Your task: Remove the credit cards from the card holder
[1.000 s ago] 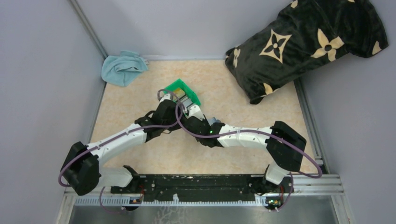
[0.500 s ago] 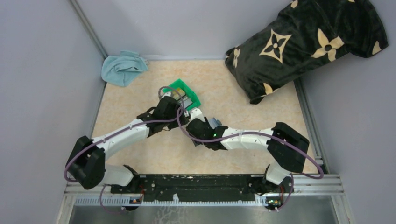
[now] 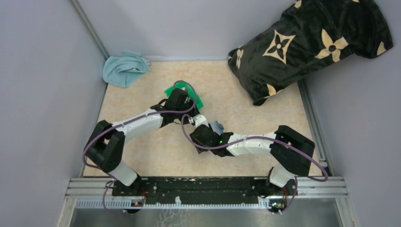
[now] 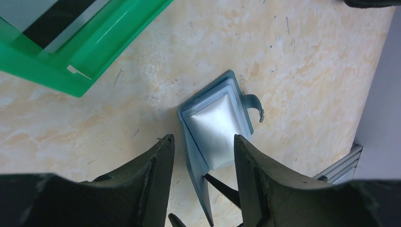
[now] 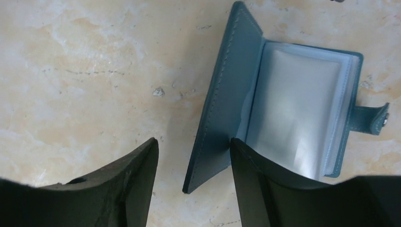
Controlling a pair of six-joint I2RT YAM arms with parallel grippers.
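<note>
The teal-blue card holder [image 5: 227, 104] lies open on the table, its cover standing up and its clear sleeves [image 5: 298, 109] and snap tab [image 5: 373, 118] to the right. The sleeves look pale, and I cannot tell whether a card sits in them. My right gripper [image 5: 191, 151] is open, with the cover's lower corner between its fingers but not squeezed. My left gripper [image 4: 203, 146] is open just above the card holder [image 4: 215, 123], holding nothing. One of the credit cards [image 4: 52, 19], silver-grey with a dark stripe, lies in the green bin [image 4: 108, 42]. From above, both grippers [image 3: 189, 105] [image 3: 196, 122] meet beside the card holder [image 3: 217, 126].
The green bin [image 3: 168, 90] sits mid-table, mostly under my left wrist. A light blue cloth [image 3: 124, 68] lies in the far left corner. A black patterned pillow [image 3: 307, 42] fills the far right corner. Grey walls close in both sides.
My right gripper has opened and pulled back toward the near edge. My left arm has swung forward and right, over the green bin toward the card holder.
</note>
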